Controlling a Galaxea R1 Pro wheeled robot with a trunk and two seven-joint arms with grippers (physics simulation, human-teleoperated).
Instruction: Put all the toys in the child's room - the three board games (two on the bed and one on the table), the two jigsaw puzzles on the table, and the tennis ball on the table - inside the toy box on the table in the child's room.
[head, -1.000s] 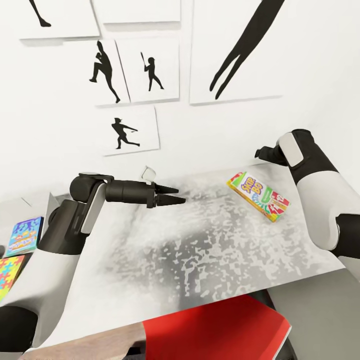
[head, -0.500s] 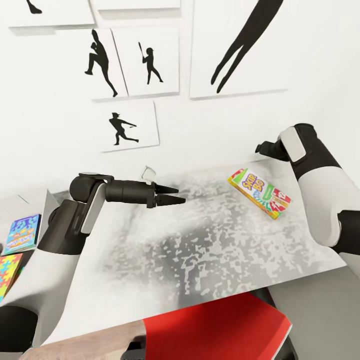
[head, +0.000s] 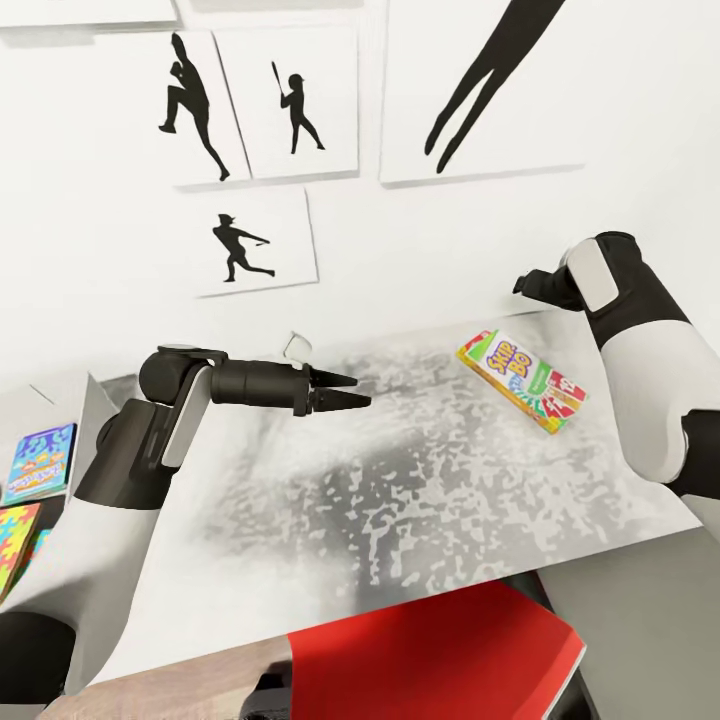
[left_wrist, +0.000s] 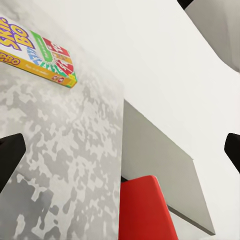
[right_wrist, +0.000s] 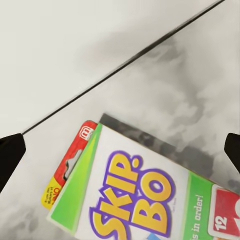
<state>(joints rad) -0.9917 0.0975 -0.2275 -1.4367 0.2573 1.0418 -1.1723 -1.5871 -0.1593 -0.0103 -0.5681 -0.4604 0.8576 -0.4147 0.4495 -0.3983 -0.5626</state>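
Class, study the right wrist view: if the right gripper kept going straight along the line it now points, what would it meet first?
Most likely the Skip-Bo board game, lying flat on the mottled grey surface near the wall. The box sits low and central between the two fingertips, with nothing in between, though depth is hard to judge.

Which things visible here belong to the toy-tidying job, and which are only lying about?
Job:
- Skip-Bo board game on the bed
- blue board game
- jigsaw puzzle
- right hand, open above the Skip-Bo box

Lying about:
- baseball silhouette pictures
- red object
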